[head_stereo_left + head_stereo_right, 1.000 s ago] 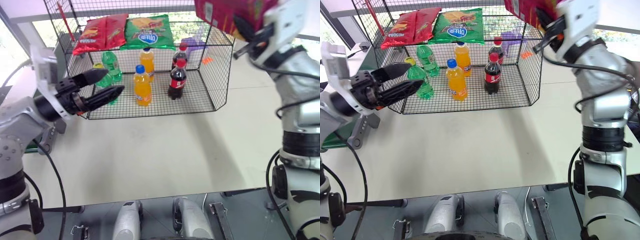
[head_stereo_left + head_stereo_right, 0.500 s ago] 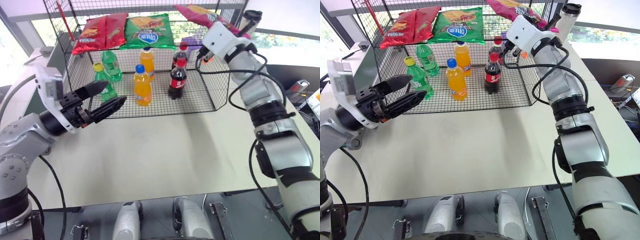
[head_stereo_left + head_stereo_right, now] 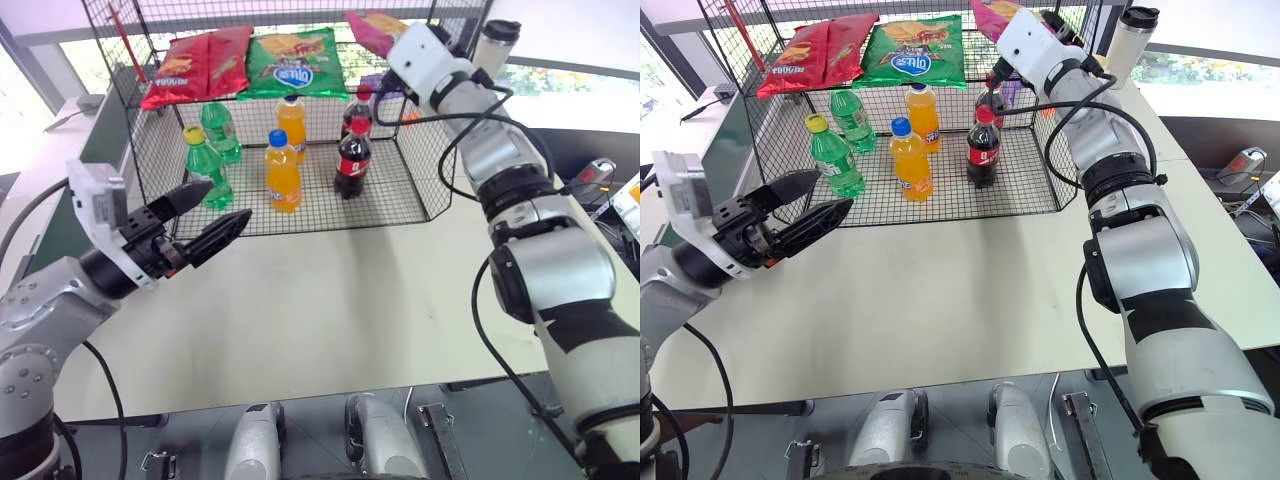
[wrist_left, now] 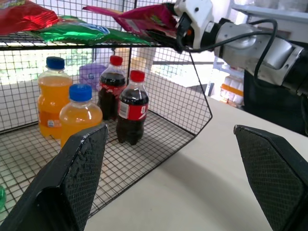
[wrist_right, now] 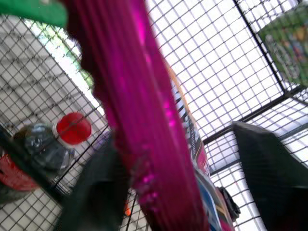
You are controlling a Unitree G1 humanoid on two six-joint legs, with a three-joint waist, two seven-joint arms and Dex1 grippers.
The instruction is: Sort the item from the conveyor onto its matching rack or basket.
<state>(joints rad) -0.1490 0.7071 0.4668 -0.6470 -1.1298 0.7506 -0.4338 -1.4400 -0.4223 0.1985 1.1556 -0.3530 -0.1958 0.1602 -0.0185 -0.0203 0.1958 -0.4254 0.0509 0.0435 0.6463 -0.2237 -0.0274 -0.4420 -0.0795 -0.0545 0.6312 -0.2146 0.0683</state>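
Snack bag (image 3: pixel 366 27) half hidden behind right pincer (image 3: pixel 398 38).

Left arm comes in from the lower left of the head view, silver forearm bent, and its black two-finger left gripper (image 3: pixel 210 213) hangs in mid-frame left with the fingers (image 4: pixel 72 183) spread wide, nothing between them. Right arm stretches up to the top centre-right, white wrist housing leading. The black two-finger right gripper (image 5: pixel 187 178) has its fingers parted around a magenta bag edge.
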